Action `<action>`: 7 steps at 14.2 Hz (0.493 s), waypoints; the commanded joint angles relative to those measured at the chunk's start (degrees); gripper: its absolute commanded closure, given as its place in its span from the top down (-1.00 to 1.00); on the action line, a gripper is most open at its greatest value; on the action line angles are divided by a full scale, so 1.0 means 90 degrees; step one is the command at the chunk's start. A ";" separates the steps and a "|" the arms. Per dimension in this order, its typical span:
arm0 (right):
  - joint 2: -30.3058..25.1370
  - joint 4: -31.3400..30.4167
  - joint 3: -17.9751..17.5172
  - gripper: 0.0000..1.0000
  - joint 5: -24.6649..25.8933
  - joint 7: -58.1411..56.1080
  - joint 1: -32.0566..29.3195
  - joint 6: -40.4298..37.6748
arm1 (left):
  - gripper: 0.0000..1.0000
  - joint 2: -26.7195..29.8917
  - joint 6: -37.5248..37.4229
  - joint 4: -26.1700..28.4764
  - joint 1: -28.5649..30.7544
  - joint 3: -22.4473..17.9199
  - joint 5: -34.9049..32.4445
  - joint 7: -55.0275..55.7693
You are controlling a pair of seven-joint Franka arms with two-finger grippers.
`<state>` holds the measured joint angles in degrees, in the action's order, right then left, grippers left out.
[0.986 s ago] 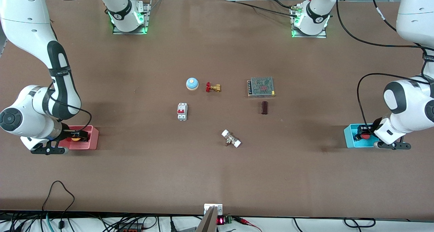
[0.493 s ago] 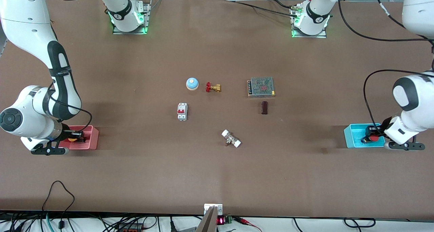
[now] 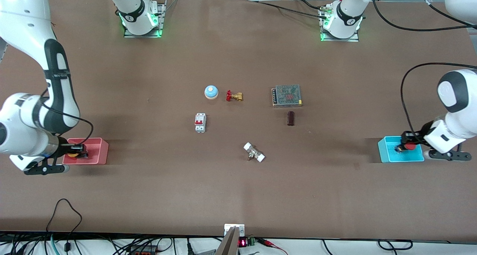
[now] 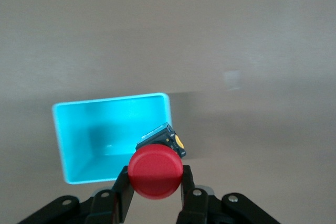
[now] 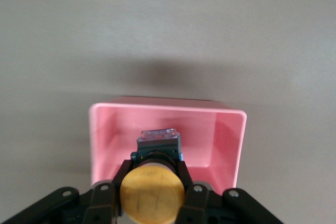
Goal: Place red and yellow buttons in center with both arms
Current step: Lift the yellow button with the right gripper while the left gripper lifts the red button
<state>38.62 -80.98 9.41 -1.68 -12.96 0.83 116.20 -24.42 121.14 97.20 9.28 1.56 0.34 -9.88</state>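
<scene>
Two buttons, two grips: we have the red button [image 4: 156, 172] clamped between the fingers of the left gripper [image 4: 153, 195], lifted over the cyan tray [image 4: 79, 129] at the left arm's end of the table, and the yellow button [image 5: 150, 189] clamped by the right gripper [image 5: 152, 198], raised over the pink tray [image 5: 231, 140] at the right arm's end.

Both grips sit just under the mushroom caps, on the short black bodies, so we judge a slip or a twist in the jaws the main risk during the long carry inward (the red button already hangs tilted in the left wrist view). A loose button could drop back into its tray or onto bare table [image 3: 149, 191] short of the centre.

The centre itself is crowded: the blue bell [image 3: 211, 92], brass valve [image 3: 234, 96], white breaker [image 3: 200, 122], metal-mesh power supply [image 3: 287, 95], dark block [image 3: 290, 118] and white-ended fitting [image 3: 254, 152] ring the open spot, so a low approach could knock one aside. Both arms converging there could also crowd each other.

We can read no brand or label anywhere; the markings are too small to make out.
</scene>
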 commanded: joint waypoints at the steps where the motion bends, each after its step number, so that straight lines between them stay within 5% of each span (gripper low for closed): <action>1: -0.0491 -0.0036 -0.0020 -0.72 -0.0087 0.0023 0.0347 -0.0663 | -0.48 0.0145 -0.0246 0.0079 -0.0054 0.0421 0.0001 0.0656; 7: -0.0717 -0.0289 -0.0049 -0.72 -0.0194 0.1468 0.1430 -0.1027 | -0.48 -0.0030 -0.0277 0.0167 -0.0161 0.1134 0.0011 0.1662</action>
<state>33.21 -81.02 8.73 -2.31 -2.41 11.08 106.60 -24.44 118.93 98.04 8.06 9.88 0.34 1.85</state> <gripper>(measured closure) 0.621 0.595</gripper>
